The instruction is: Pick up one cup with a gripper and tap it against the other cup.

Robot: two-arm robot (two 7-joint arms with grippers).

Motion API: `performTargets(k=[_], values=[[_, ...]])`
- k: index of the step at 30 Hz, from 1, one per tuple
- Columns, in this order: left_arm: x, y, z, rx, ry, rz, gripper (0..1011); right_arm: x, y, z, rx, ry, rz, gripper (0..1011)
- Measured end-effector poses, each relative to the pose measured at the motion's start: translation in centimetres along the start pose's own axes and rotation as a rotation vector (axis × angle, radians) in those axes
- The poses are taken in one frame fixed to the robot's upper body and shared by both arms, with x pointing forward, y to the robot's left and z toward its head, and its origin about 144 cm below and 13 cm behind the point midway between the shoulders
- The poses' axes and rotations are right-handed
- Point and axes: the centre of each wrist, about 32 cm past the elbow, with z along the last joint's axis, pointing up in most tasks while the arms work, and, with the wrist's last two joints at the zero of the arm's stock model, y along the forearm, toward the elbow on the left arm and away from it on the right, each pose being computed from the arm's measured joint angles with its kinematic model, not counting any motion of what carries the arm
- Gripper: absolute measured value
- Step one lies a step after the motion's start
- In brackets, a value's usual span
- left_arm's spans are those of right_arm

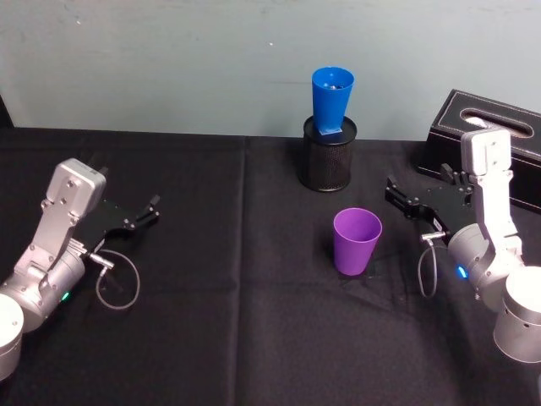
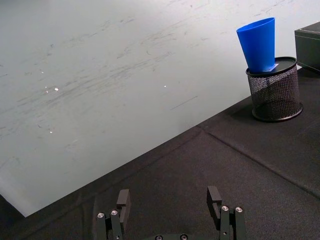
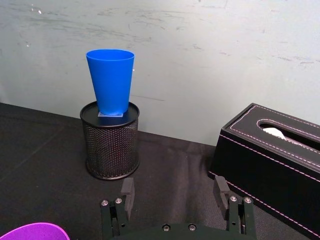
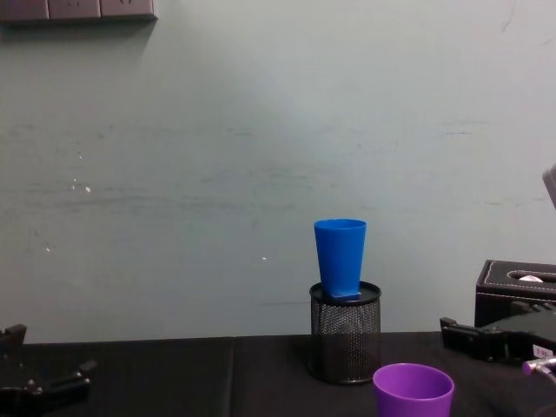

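The purple cup point(image 1: 357, 241) stands upright on the black cloth, right of centre, and its rim also shows in the right wrist view point(image 3: 35, 231) and the chest view point(image 4: 413, 391). The blue cup point(image 1: 331, 101) stands upright on top of a black mesh pen holder point(image 1: 330, 156) behind it, near the wall. My right gripper point(image 1: 396, 194) is open just to the right of the purple cup, apart from it, with nothing between its fingers point(image 3: 174, 192). My left gripper point(image 1: 154, 211) rests open at the far left of the table, holding nothing point(image 2: 168, 199).
A black tissue box point(image 1: 494, 139) with pink stitching sits at the back right, close behind the right arm. A pale wall runs along the table's far edge. Black cloth point(image 1: 245, 296) covers the table between the two arms.
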Motion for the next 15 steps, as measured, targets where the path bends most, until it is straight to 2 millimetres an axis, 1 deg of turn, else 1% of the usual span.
performTargets(k=[15], values=[[0.00, 0.00, 0.00, 0.000, 0.000, 0.000, 1004, 0.00, 0.00, 0.00, 0.000, 0.000, 0.000, 1003]])
